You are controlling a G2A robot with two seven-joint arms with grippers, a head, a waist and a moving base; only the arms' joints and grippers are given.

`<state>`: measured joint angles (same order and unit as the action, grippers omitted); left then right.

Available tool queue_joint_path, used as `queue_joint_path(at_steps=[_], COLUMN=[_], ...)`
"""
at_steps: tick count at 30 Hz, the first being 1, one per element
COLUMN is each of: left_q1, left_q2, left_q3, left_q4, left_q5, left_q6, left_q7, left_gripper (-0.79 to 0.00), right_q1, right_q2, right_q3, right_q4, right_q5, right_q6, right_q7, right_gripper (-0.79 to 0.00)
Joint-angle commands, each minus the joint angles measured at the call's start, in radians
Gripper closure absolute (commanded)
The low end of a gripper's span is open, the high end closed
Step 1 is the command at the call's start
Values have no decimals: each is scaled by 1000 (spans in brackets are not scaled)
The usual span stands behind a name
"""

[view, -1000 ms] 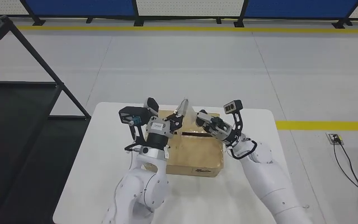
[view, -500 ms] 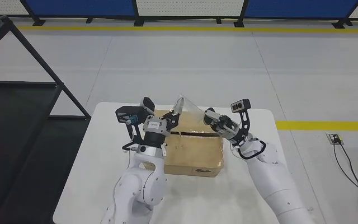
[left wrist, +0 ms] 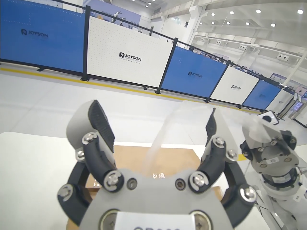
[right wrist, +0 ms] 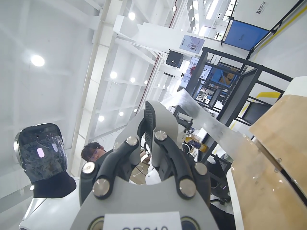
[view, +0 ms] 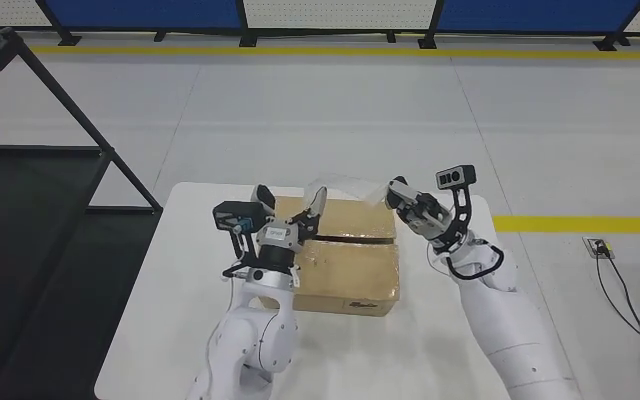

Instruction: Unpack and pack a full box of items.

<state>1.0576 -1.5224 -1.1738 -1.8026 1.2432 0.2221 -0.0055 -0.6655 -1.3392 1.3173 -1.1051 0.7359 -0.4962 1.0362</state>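
on a white table [view: 180, 300] before blue and white panels [view: 140, 12], we see a closed brown box [view: 350, 268], clear tape [right wrist: 211, 120] lifted off its top; the right gripper [view: 397, 190] pinches the tape, the left gripper [view: 292, 197] gapes wide, empty.

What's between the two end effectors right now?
A clear tape strip, running from the box top to the shut right end effector; the left wrist view shows it.

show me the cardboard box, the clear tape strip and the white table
cardboard box [view: 350, 270], top view, middle of its top face
clear tape strip [right wrist: 206, 117], right wrist view, middle of the peeled stretch
white table [view: 180, 290], top view, bare surface beside the box
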Motion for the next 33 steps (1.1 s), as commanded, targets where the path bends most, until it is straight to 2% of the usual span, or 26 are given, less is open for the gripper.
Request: queue_joint_path(at_steps=[1,7,14,18,23,27,33], left_q1=[14,85,191,230,266,280,280], left_q2=[1,5,12,16,18,19,19], left_q3=[-7,-53,-172,-244,-297,-306,-306], left_q4=[-3,-49,-122,-117,-104,-98,-98], left_q5=[-8,-61,-224,-301,-414,-437,-437], left_q6=[-8,-36,-48,-48,-72,-80,-80], left_q7=[4,33,65,72,49,37,37], left_gripper=[-785,-785,-785,-785,-785,-785,-785], right_q1=[-8,-31,-50,-53,-51,-36,-36], right_q2=[4,15,26,29,29,30,30], right_q3=[9,31,50,42,18,-7,-7], right_q4=[-38,-163,-328,-409,-469,-497,-497], right_q5=[-21,-87,-178,-224,-262,-324,-324], right_q6=[12,55,126,176,225,317,317], right_q7=[-15,-70,-139,-183,-229,-282,-282], right_gripper=[0,0,0,0,0,0,0])
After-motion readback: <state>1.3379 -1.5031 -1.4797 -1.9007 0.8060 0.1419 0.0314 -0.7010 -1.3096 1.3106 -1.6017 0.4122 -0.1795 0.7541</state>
